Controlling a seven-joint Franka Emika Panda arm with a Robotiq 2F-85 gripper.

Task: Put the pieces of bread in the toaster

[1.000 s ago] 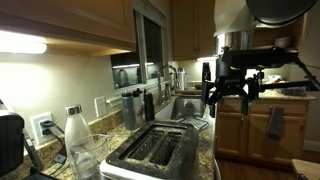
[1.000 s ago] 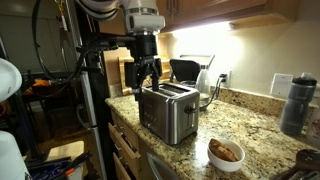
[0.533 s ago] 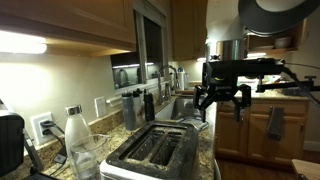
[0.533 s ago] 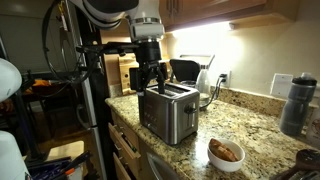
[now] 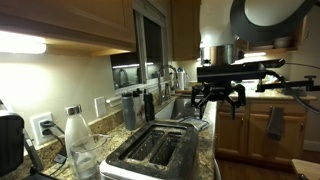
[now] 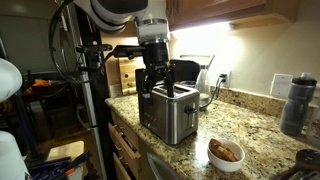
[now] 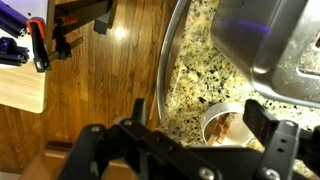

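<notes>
The shiny silver toaster (image 6: pixel 168 112) stands on the granite counter, its two dark slots showing in an exterior view (image 5: pixel 152 150). Tan pieces of bread (image 6: pixel 228 150) lie in a small white bowl (image 6: pixel 214 158) in front of it near the counter edge. The wrist view also looks down on the bread (image 7: pixel 221 126) in the bowl (image 7: pixel 238 108), with the toaster (image 7: pixel 275 40) at upper right. My gripper (image 6: pixel 155 84) hangs open and empty over the counter edge beside the toaster, seen in both exterior views (image 5: pixel 218 98) and the wrist view (image 7: pixel 197 115).
A black appliance (image 6: pixel 185 70) and a wooden block (image 6: pixel 125 72) stand behind the toaster. A dark bottle (image 6: pixel 291 103) sits at the right. A clear bottle (image 5: pixel 78 140) stands beside the toaster, and a sink (image 5: pixel 185 106) lies beyond it. The counter edge drops to a wood floor (image 7: pixel 90 70).
The gripper has swung sideways beside the toaster and has turned about its axis. It stayed open throughout.
</notes>
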